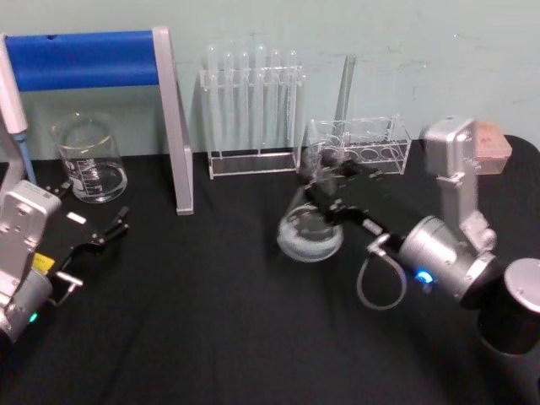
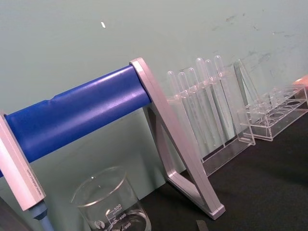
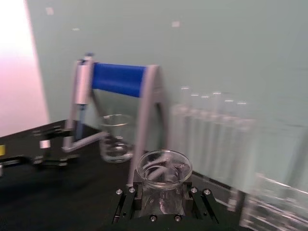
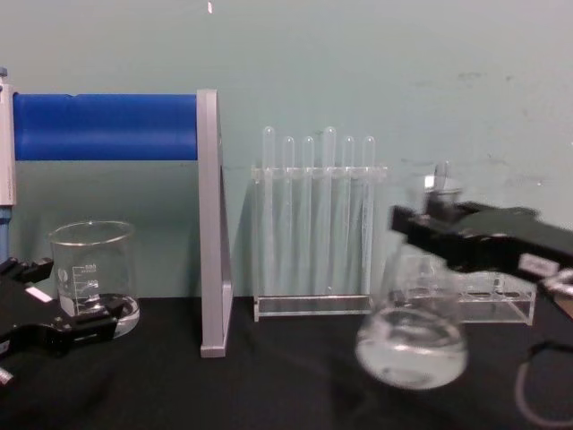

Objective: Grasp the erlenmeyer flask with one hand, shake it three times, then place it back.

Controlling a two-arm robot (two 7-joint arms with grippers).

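Head view: flask [image 1: 310, 229] tilted, toward 3 o'clock of the middle of the table [image 1: 211, 321]. The right gripper [image 1: 326, 187] reaches in from 4 o'clock, jaws clenched on the flask's neck.
Head view, idle arm: left gripper [image 1: 103, 229] at 9 o'clock, jaws spread, grasping nothing; beaker [image 1: 89, 160] at its 12 o'clock.
Left wrist view: blue stand [image 2: 77, 113], with the beaker below its bar and the tube rack [image 2: 202, 110] beside it.
Right wrist view: flask mouth sits between the jaws.
Chest view: flask base seems clear of the table, though blur makes it uncertain; tube rack at its 11 o'clock.
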